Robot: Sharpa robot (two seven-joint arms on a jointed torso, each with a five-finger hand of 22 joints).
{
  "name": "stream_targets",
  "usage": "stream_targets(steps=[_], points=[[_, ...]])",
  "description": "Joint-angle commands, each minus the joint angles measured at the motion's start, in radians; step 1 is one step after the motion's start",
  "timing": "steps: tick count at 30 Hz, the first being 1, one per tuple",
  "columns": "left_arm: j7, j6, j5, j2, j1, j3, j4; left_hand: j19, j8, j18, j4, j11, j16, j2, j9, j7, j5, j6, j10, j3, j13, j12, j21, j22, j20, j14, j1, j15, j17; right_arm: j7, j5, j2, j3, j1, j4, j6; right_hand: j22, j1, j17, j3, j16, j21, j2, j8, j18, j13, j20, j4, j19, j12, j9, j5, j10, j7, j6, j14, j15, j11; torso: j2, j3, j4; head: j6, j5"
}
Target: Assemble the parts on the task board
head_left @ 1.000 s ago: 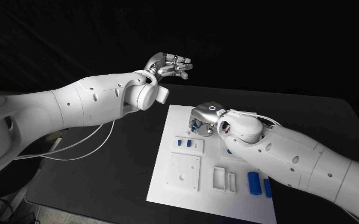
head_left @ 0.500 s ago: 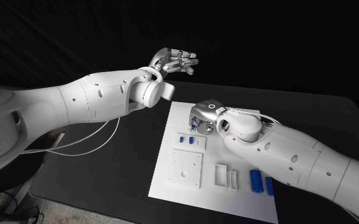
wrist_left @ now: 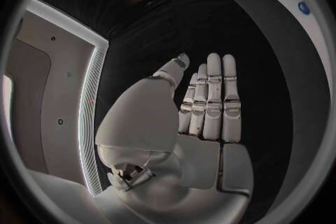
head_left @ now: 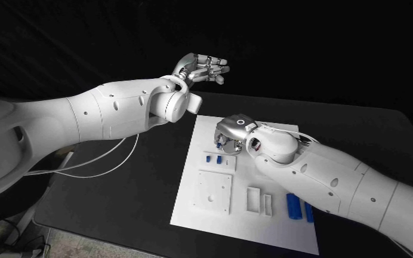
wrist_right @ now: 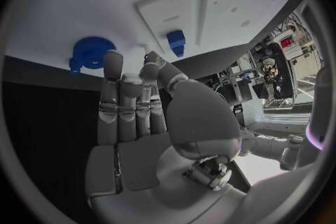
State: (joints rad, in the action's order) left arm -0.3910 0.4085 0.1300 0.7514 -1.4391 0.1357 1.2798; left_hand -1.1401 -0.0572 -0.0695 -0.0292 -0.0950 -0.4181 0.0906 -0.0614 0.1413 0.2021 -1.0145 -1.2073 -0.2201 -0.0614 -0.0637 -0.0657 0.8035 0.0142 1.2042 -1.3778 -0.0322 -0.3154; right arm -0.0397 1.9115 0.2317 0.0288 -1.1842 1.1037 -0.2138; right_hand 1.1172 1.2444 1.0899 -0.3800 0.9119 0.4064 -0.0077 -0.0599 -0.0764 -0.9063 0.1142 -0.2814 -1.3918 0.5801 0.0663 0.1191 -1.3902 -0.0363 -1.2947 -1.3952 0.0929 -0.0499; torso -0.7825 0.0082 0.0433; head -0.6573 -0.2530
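Head view: right hand (head_left: 234, 134) slightly lower

Head camera: high, looking down on the black table (head_left: 129, 198) and the white task board (head_left: 249, 210), with both arms in view.
Left wrist camera: close behind the left hand (wrist_left: 189, 123), raised, facing dark backdrop.
Right wrist camera: close behind the right hand (wrist_right: 147, 123), facing the board (wrist_right: 105, 5); shares the board's far end with the head view.
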Motion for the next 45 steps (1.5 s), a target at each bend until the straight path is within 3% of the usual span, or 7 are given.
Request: stream_targets(steps=[1,5,11,18,31,41,45], points=[[-0.006,-0.01,-0.007,0.0,-0.002,0.0,0.005,-0.004,-0.006,0.004,-0.005,-0.002,0.007,-0.005,-0.001,0.004,0.002,0.007,0.01,0.002,0.0,0.005,-0.005,-0.002,0.003,-0.002,0.008,-0.006,0.0,-0.002,0.011,-0.002,0.0,0.003,-0.003,-0.019,0.002,-0.004,-0.002,-0.008,0.002,-0.004,0.006,-0.004,0.017,0.002,0.002,0.0,-0.008,-0.004,0.017,-0.004,-0.004,-0.011,-0.014,-0.005,0.001,-0.003,-0.002,-0.0001,-0.0005,-0.008,0.001],[-0.001,-0.014,-0.007,0.001,-0.002,0.0,0.008,-0.023,-0.006,-0.003,-0.003,-0.004,0.011,-0.005,-0.001,0.006,0.002,0.016,0.015,0.007,0.0,0.004,-0.011,0.001,0.003,-0.002,0.011,-0.008,0.001,-0.001,0.01,-0.005,0.001,0.006,-0.004,-0.028,0.002,-0.004,-0.002,-0.008,0.002,-0.004,0.006,-0.004,0.017,0.002,0.002,0.0,-0.008,-0.004,0.017,-0.004,-0.004,-0.011,-0.014,-0.005,0.001,-0.003,-0.004,-0.0001,-0.003,-0.007,0.0],[-0.001,-0.016,-0.011,0.0,-0.003,-0.001,0.011,-0.024,-0.006,-0.006,-0.002,-0.005,0.013,-0.005,-0.001,0.007,0.001,0.019,0.018,0.01,0.0,0.004,-0.008,0.004,0.005,-0.003,0.011,-0.009,0.002,-0.003,0.01,-0.007,0.001,0.009,-0.005,-0.032,0.004,-0.004,-0.003,-0.009,0.002,-0.005,0.006,-0.005,0.017,0.003,0.002,0.0,-0.009,-0.004,0.018,-0.007,-0.004,-0.011,-0.014,-0.005,0.001,-0.003,-0.002,-0.0005,-0.0001,-0.012,-0.003],[-0.003,-0.016,-0.019,0.0,-0.003,-0.001,0.016,-0.024,-0.006,-0.008,-0.001,-0.007,0.015,-0.005,-0.001,0.009,0.002,0.026,0.024,0.012,0.0,0.005,-0.006,0.006,0.007,-0.003,0.01,-0.01,0.003,-0.002,0.01,-0.007,0.002,0.01,-0.011,-0.033,0.004,-0.004,-0.003,-0.009,0.002,-0.005,0.006,-0.005,0.017,0.003,0.002,0.0,-0.009,-0.004,0.018,-0.007,-0.004,-0.011,-0.014,-0.005,0.001,-0.003,-0.002,-0.0012,-0.0015,-0.012,-0.005],[-0.004,-0.014,-0.022,0.0,-0.004,0.0,0.021,-0.025,-0.006,-0.009,-0.001,-0.008,0.016,-0.005,-0.001,0.01,0.002,0.03,0.028,0.015,0.0,0.004,-0.006,0.007,0.007,-0.002,0.008,-0.01,0.003,-0.007,0.015,-0.004,0.002,0.012,-0.016,-0.009,0.008,-0.004,-0.004,-0.012,0.001,-0.01,0.004,-0.004,0.017,0.003,0.002,-0.001,-0.01,-0.004,0.018,-0.006,-0.004,-0.011,-0.014,-0.005,0.001,-0.003,-0.003,-0.0015,0.0007,-0.015,-0.01],[-0.001,-0.019,-0.022,-0.003,-0.005,0.0,0.023,-0.025,-0.006,-0.009,0.0,-0.008,0.018,-0.005,-0.001,0.01,0.002,0.033,0.029,0.018,0.0,0.004,-0.005,0.008,0.008,-0.002,0.007,-0.011,0.004,-0.004,0.015,-0.006,0.003,0.014,-0.016,0.002,0.01,-0.005,-0.004,-0.013,0.001,-0.011,0.004,-0.004,0.017,0.003,0.002,0.0,-0.011,-0.004,0.018,-0.006,-0.004,-0.011,-0.014,-0.005,0.001,-0.003,-0.002,-0.0009,-0.0013,-0.016,-0.008],[-0.001,-0.021,-0.022,-0.004,-0.005,0.0,0.024,-0.025,-0.006,-0.009,0.0,-0.008,0.018,-0.005,-0.001,0.01,0.002,0.033,0.029,0.018,0.0,0.004,-0.005,0.008,0.008,-0.002,0.007,-0.011,0.004,-0.003,0.014,-0.005,0.003,0.015,-0.016,0.0,0.01,-0.005,-0.004,-0.013,0.001,-0.011,0.004,-0.004,0.017,0.003,0.002,0.0,-0.011,-0.004,0.018,-0.006,-0.004,-0.011,-0.014,-0.005,0.001,-0.003,-0.002,-0.0023,-0.0006,-0.018,-0.01]])
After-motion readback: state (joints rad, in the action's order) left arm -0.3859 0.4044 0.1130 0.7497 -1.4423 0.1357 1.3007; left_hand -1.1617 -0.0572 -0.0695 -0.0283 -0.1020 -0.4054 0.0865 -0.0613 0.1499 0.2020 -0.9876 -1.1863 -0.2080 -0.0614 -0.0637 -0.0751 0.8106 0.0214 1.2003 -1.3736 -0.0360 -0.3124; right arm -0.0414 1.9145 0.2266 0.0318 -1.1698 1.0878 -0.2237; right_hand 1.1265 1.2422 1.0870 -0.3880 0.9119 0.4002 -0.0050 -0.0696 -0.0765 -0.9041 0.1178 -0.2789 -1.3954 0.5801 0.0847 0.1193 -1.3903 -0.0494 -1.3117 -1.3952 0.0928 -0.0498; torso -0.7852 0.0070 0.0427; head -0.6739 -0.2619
